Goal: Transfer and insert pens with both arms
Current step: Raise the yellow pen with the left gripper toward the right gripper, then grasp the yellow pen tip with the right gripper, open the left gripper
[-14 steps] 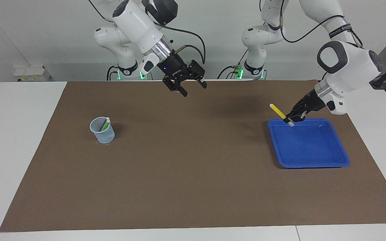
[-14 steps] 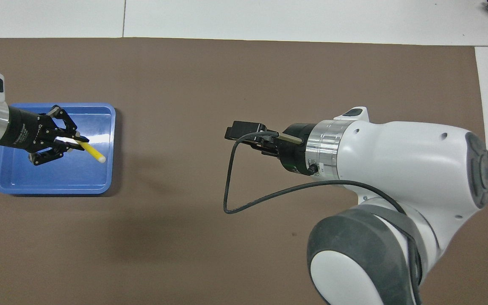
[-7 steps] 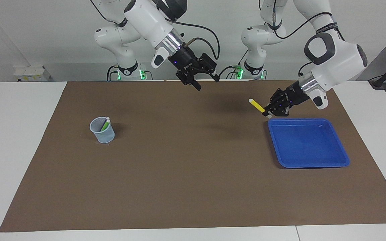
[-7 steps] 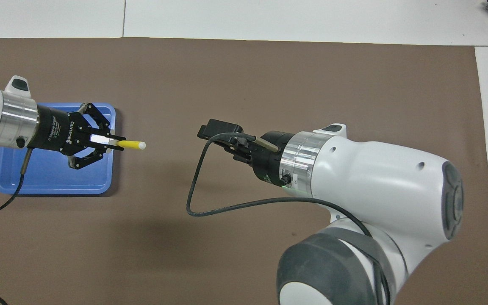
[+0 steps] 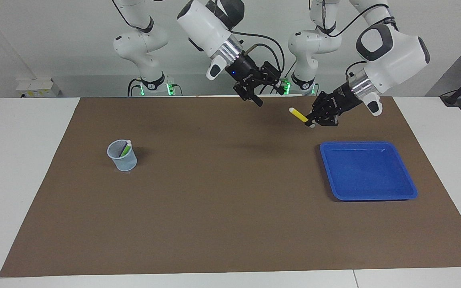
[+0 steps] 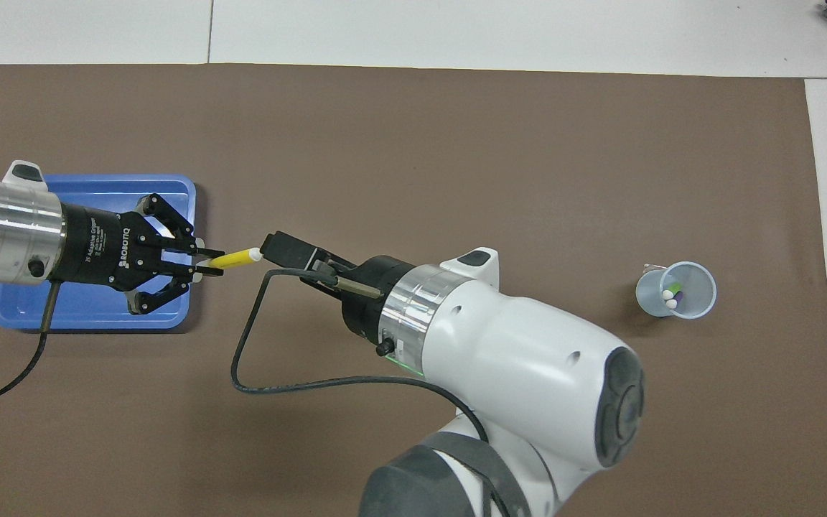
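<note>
My left gripper [image 5: 309, 123] is shut on the yellow pen [image 5: 298, 115] and holds it in the air over the brown mat, beside the blue tray [image 5: 374, 197]. The pen's pale tip points at my right gripper [image 5: 268, 93], which is open in the air with a small gap between it and the pen. In the overhead view the yellow pen [image 6: 237, 256] reaches from the left gripper [image 6: 211, 260] to just short of the right gripper [image 6: 277, 248]. The green pen [image 6: 674, 286] and the purple pen [image 6: 678, 296] stand in a pale blue cup [image 6: 693, 305].
The cup [image 5: 123, 160] stands on the brown mat [image 5: 222, 208] toward the right arm's end of the table. The blue tray [image 6: 97, 316] lies toward the left arm's end and holds nothing. White table borders the mat.
The left gripper carried the yellow pen up off the tray toward the table's middle. The right gripper swung toward it, closing the gap and uncovering the cup in the overhead view.
</note>
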Motion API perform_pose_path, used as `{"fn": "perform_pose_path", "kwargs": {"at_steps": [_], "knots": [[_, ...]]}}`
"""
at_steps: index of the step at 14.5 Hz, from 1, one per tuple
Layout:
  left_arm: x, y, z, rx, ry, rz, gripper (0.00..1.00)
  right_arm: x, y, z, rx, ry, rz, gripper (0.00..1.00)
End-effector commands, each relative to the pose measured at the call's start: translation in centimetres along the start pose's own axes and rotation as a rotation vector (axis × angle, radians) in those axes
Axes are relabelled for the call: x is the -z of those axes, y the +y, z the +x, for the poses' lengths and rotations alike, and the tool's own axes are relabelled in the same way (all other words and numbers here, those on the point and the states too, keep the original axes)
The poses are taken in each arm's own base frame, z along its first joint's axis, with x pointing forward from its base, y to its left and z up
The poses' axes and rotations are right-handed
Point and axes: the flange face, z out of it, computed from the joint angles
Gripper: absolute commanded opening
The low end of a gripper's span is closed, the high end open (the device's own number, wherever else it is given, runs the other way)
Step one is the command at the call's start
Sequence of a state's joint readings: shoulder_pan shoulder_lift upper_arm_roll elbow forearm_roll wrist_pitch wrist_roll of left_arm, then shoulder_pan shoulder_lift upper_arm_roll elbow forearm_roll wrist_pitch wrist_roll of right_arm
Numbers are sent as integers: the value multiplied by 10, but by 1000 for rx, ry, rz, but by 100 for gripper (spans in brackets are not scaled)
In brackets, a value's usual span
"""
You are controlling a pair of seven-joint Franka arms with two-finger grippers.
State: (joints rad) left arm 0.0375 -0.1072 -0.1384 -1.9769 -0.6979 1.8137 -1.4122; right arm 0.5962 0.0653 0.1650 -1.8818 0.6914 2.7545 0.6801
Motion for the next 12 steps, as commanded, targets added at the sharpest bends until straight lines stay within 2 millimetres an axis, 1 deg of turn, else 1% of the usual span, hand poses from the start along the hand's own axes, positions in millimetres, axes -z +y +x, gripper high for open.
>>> {"fn": "perform_pose_path", "kwargs": {"at_steps": [1, 2, 5, 7, 8, 9, 11, 12], "knots": [[1, -26, -6, 27, -21, -16, 0, -17, -5, 0, -18, 20, 37, 99], [1, -29, -7, 31, -23, -16, 0, -21, -6, 2, -12, 25, 37, 96], [-3, -32, -16, 61, -23, -10, 0, -33, -17, -2, 0, 13, 51, 90], [-4, -36, -23, 77, -20, -21, 0, -36, -18, -3, 2, 12, 52, 89], [-4, -37, -24, 83, -19, -28, 0, -39, -19, -13, 9, -2, 50, 89], [-8, -39, -26, 86, -17, -23, 0, -42, -16, -19, 14, -10, 41, 89], [-6, -40, -28, 90, -17, -29, 0, -44, -12, -21, 17, -14, 32, 89], [-6, -41, -29, 91, -18, -27, 0, -45, -10, -21, 16, -16, 27, 87]]}}
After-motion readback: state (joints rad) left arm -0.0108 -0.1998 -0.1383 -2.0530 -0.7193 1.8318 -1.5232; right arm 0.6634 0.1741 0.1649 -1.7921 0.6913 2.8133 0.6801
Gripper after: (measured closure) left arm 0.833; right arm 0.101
